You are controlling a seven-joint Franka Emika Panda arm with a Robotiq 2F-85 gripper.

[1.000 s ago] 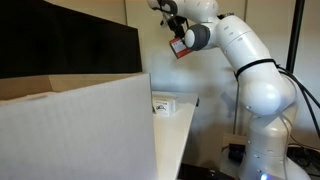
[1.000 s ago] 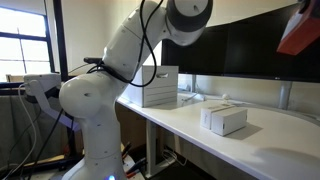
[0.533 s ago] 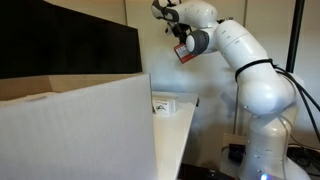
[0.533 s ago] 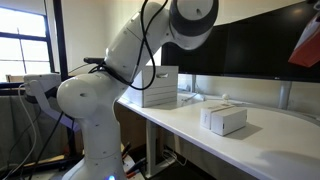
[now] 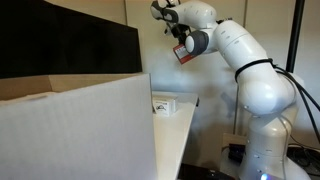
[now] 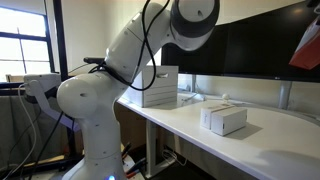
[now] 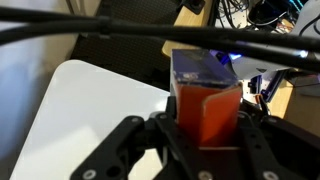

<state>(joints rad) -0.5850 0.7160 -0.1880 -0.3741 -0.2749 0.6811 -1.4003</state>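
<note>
White office desk [image 7: 90, 110] below dark monitors [image 6: 245, 48], fingers [image 7: 128, 148] pinching red box [image 7: 207, 112], high above it

Hand and red block shifted a little
In an exterior view the hand [image 5: 181, 49] gripping the red block [image 5: 185, 56] sits slightly lower and further right; in an exterior view the red block [image 6: 306, 45] has slid toward the right edge.

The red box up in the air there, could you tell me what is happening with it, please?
The robot's pincer is shut on the red box and holds it high above the white desk, in front of the dark screens. A small white box lies on the desk, well apart from the pincer and untouched.
</note>
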